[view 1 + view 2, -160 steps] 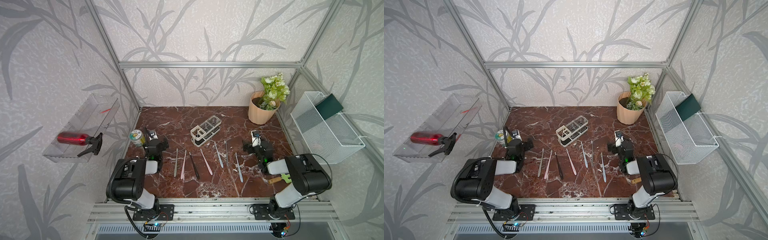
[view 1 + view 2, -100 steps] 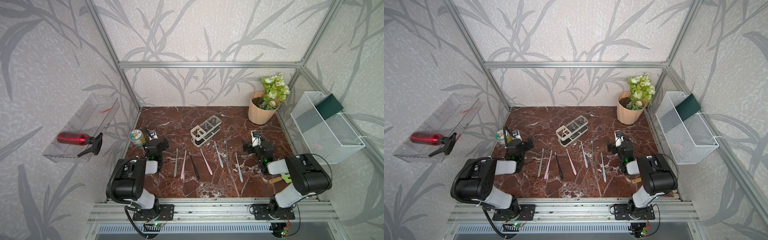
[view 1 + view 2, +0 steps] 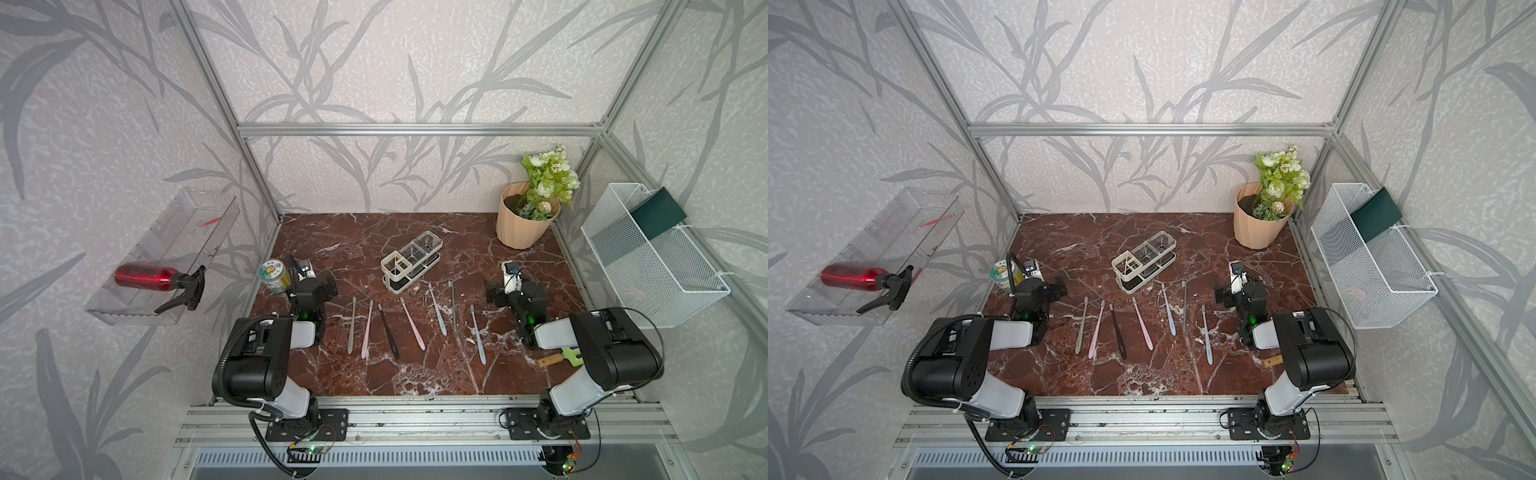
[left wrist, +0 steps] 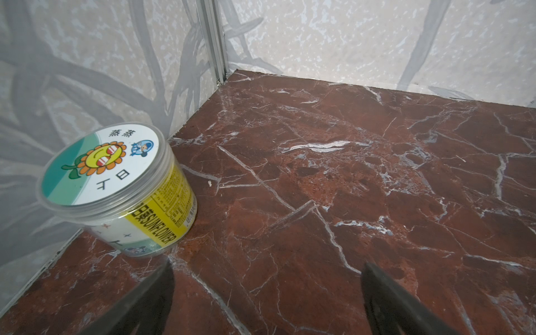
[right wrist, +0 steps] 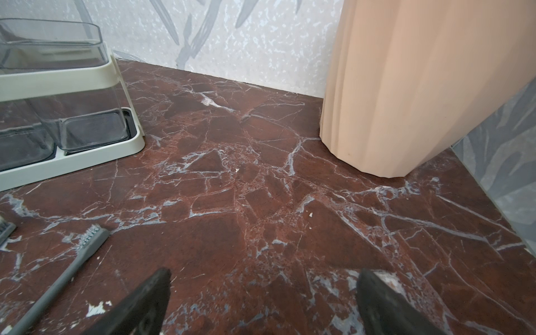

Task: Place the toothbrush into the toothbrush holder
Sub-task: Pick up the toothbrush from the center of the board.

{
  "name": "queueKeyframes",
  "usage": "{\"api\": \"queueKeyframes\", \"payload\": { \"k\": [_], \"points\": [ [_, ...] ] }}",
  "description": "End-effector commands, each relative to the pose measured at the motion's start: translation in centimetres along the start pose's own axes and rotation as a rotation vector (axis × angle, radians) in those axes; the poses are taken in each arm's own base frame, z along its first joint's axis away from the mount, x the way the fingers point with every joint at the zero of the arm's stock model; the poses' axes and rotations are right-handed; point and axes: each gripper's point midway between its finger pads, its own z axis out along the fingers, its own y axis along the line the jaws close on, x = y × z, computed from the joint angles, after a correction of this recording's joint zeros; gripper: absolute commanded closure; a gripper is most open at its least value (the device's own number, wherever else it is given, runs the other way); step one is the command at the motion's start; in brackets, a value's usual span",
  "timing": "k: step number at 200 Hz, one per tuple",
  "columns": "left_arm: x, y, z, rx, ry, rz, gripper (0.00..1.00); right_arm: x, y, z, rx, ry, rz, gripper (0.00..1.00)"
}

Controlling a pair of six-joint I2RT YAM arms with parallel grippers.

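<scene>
The toothbrush holder, a white frame with clear compartments, stands in the middle of the marble table; its end shows in the right wrist view. Several toothbrushes lie in a row in front of it, among them a grey one, a pink one, a black one and a blue one. A grey toothbrush lies beside my right gripper, which is open and empty over bare marble. My left gripper is open and empty, left of the row.
A sunflower-label can stands by the left wall next to my left gripper. A peach flower pot stands back right. On the walls hang a white mesh basket and a clear shelf with a red spray bottle. A wooden-handled tool lies by the right arm.
</scene>
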Motion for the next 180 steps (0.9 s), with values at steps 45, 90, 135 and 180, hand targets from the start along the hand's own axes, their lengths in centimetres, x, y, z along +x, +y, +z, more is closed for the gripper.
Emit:
{"api": "queueKeyframes", "payload": {
  "k": [45,90,135,180],
  "points": [
    [-1.7,0.3,-0.8,-0.006,-0.055,0.018,0.01,-0.8,-0.3,-1.4,0.039,-0.068,-0.015,0.01],
    [-5.7,2.7,-3.6,-0.117,-0.028,-0.078,0.01,-4.0,1.3,-4.0,0.132,-0.166,-0.156,0.01],
    [-7.8,2.1,-6.1,-0.073,0.067,-0.338,0.01,-10.1,0.6,-7.5,0.201,-0.276,0.031,0.01],
    [-7.3,1.5,-8.7,0.012,0.066,-0.653,0.01,-12.6,1.1,-10.8,0.085,-0.230,0.317,0.01]
  ]
}}
